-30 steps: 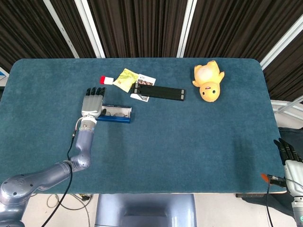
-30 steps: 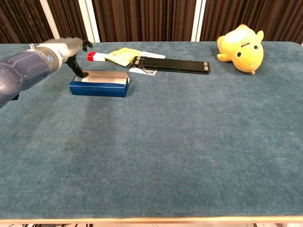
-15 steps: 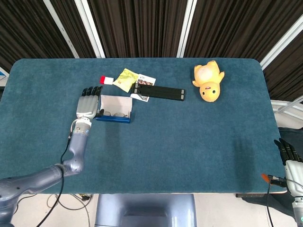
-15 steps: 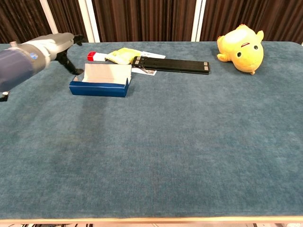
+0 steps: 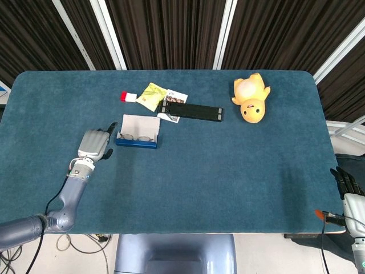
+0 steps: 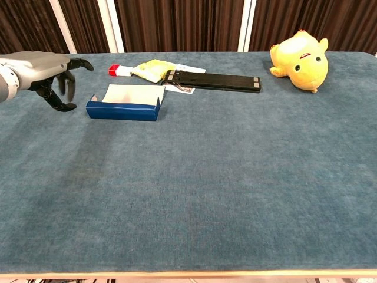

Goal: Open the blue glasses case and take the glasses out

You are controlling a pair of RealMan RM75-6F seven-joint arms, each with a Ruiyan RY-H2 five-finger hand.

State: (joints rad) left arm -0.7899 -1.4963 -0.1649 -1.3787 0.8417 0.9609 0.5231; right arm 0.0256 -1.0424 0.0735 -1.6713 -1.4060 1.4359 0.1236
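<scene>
So our left hand (image 5: pixel 94 144) hangs just left of the blue glasses case (image 5: pixel 137 132), fingers loosely curled, holding nothing. Case lid's flipped up, glasses (image 5: pixel 137 137) inside. Right hand (image 5: pixel 352 194) sits off the counter (image 5: pixel 228 171) edge, fingers apart.

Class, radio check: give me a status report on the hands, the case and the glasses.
Left hand empty, beside case; right hand idle. Case open, glasses inside. Nothing blocking.
</scene>
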